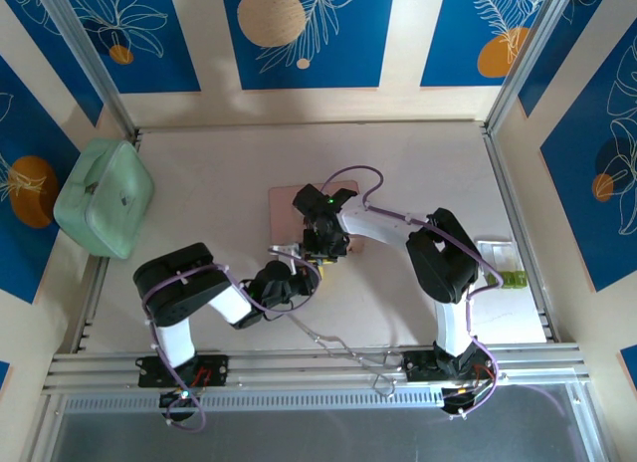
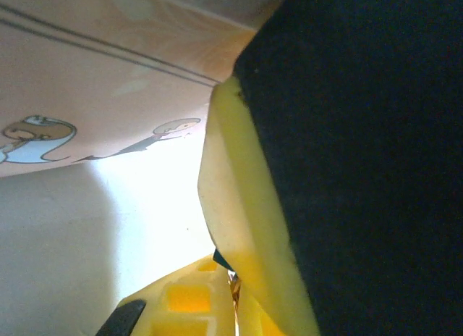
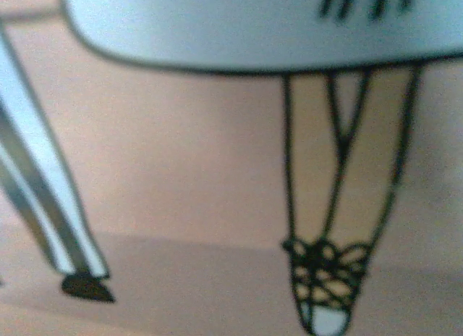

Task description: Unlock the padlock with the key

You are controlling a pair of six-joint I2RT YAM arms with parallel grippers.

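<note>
Overhead view down on the table [image 1: 219, 173]; both wrist views very close on the pink tin [image 1: 287, 211].

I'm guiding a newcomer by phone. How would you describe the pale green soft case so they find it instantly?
From above, find the pale table and follow it to its left edge, near the foot of the slanted metal post. There sits a pale green, rounded, cushion-like soft case. Unlike the flat pink box mid-table, it is mint-coloured and puffy.
</note>
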